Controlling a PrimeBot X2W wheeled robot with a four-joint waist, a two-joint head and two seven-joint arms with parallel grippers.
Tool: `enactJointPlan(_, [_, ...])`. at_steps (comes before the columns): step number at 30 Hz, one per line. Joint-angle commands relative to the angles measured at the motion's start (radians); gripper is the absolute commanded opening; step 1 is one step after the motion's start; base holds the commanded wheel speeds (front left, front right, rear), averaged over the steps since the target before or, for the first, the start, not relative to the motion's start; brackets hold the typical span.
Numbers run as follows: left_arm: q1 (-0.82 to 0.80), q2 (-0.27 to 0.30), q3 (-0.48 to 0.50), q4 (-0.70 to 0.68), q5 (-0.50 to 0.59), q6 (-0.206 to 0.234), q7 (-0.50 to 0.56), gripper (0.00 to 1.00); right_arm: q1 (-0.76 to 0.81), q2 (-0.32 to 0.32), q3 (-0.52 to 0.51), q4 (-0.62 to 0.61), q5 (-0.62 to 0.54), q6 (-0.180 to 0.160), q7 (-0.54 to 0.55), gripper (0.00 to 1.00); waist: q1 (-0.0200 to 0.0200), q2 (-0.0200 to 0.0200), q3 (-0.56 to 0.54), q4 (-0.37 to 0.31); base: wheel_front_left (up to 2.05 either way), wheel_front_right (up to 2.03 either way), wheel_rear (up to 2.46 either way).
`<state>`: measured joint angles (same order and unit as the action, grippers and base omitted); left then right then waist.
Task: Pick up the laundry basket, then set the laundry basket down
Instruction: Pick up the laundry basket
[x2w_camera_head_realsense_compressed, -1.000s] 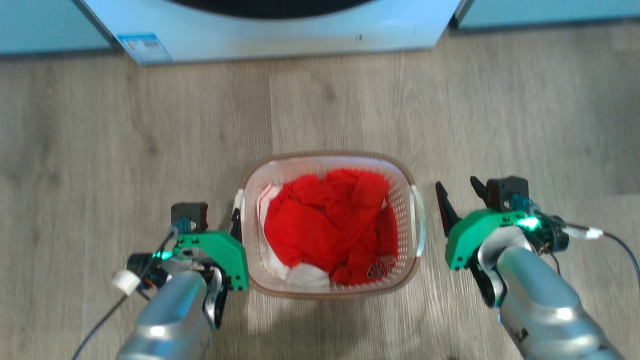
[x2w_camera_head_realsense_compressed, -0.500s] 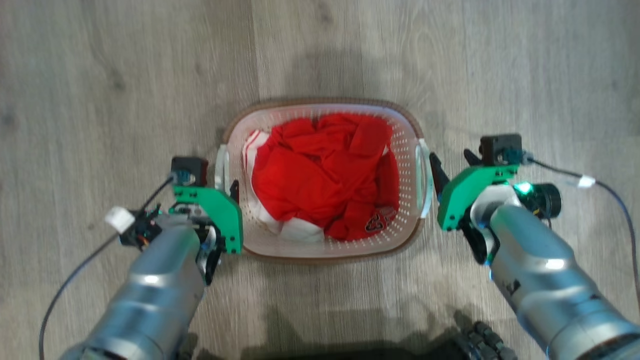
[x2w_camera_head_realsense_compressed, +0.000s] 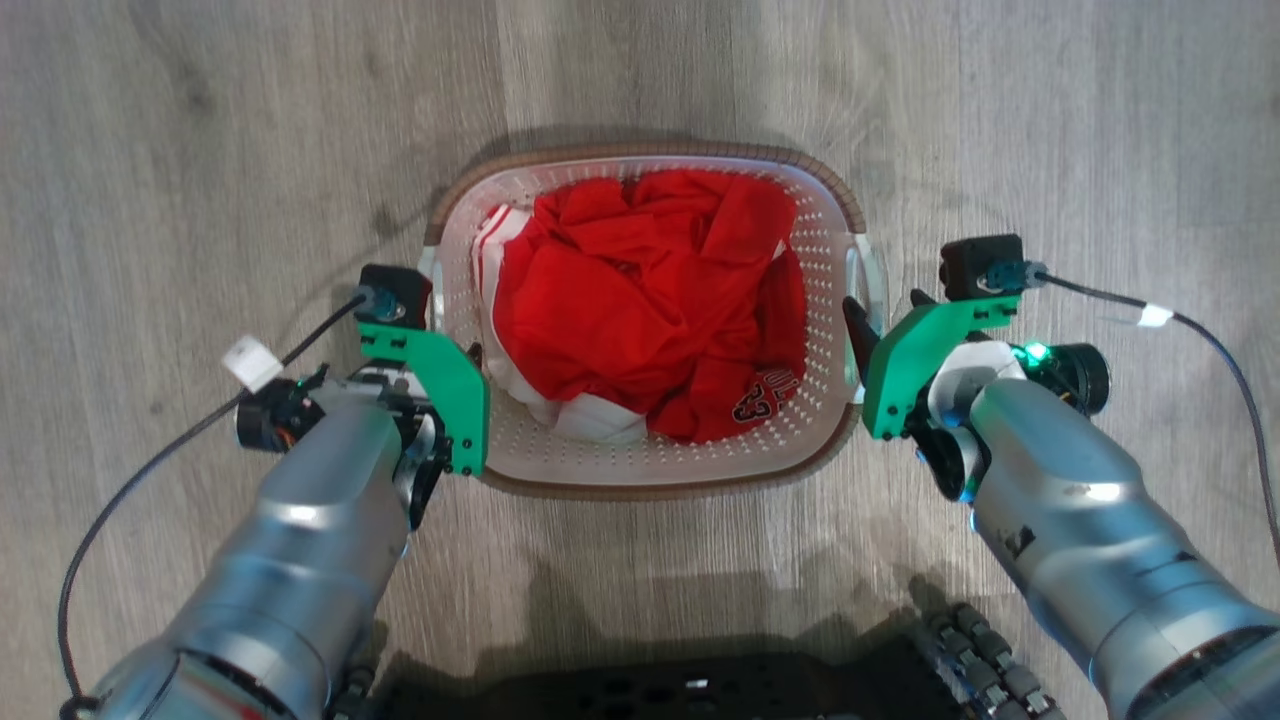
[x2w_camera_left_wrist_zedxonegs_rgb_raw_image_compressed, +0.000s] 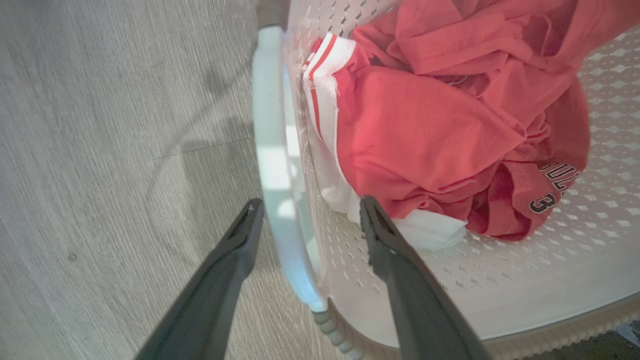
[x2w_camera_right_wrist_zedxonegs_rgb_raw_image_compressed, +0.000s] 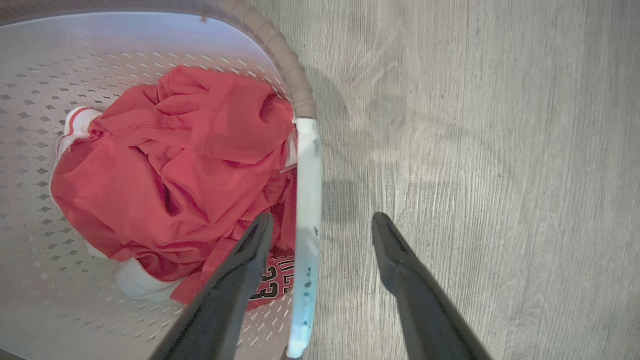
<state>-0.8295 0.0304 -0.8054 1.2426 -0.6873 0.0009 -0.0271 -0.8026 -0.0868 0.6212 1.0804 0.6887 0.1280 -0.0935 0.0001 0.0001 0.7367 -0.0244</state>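
Softly crumpled red cloth (x2w_camera_head_realsense_compressed: 640, 300) fills the perforated laundry basket (x2w_camera_head_realsense_compressed: 600, 462)

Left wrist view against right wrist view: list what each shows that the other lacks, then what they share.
Left wrist view, not the right: the open left gripper straddling the left handle. Right wrist view, not the left: the open right gripper straddling the right handle. Both: the white basket, the red clothes in it, the wooden floor.
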Motion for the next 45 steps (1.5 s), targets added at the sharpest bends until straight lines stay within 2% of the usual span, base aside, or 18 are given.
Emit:
enactJointPlan(1, [-0.008,0.02,0.004,-0.002,-0.005,0.007,0.003,1.0,0.02,0.017,0.021,-0.004,0.011,0.003,0.004,1.0,-0.0001,-0.0001,0.012,0.0,0.0,0.0,0.0])
enactJointPlan(18, [-0.093,0.02,-0.122,0.003,-0.031,0.039,0.064,1.0,-0.086,0.03,0.109,0.052,0.104,0.003,0.066,1.0,-0.0001,-0.0001,0.121,0.005,0.0,0.0,0.0])
enactJointPlan(37, [-0.113,0.02,-0.204,-0.016,-0.108,0.048,0.071,1.0,-0.111,0.033,0.188,0.072,0.185,0.003,0.057,1.0,-0.0001,-0.0001,0.154,0.01,0.0,0.0,0.0])
enactJointPlan(38, [-0.114,0.02,-0.21,-0.017,-0.112,0.047,0.074,0.94,-0.113,0.033,0.192,0.073,0.188,0.003,0.057,1.0,-0.0001,-0.0001,0.157,0.011,0.0,0.0,0.0])
enactJointPlan(39, [-0.116,0.02,-0.216,-0.02,-0.114,0.044,0.076,0.52,-0.115,0.033,0.196,0.073,0.191,0.003,0.061,0.75,-0.0001,-0.0001,0.161,0.012,0.0,0.0,0.0])
enactJointPlan(40, [-0.118,0.02,-0.225,-0.022,-0.115,0.039,0.078,0.18,-0.118,0.032,0.204,0.071,0.193,0.003,0.065,0.33,-0.0001,-0.0001,0.163,0.014,0.0,0.0,0.0])
enactJointPlan(41, [-0.117,0.02,-0.241,-0.026,-0.121,0.02,0.088,0.0,-0.12,0.027,0.22,0.062,0.196,0.003,0.069,0.0,-0.0001,-0.0001,0.167,0.017,0.0,0.0,0.0])
enactJointPlan(45, [-0.124,0.02,-0.263,-0.032,-0.136,0.014,0.093,0.0,-0.127,0.014,0.236,0.061,0.21,0.003,0.061,0.0,-0.0001,-0.0001,0.173,0.024,0.0,0.0,0.0])
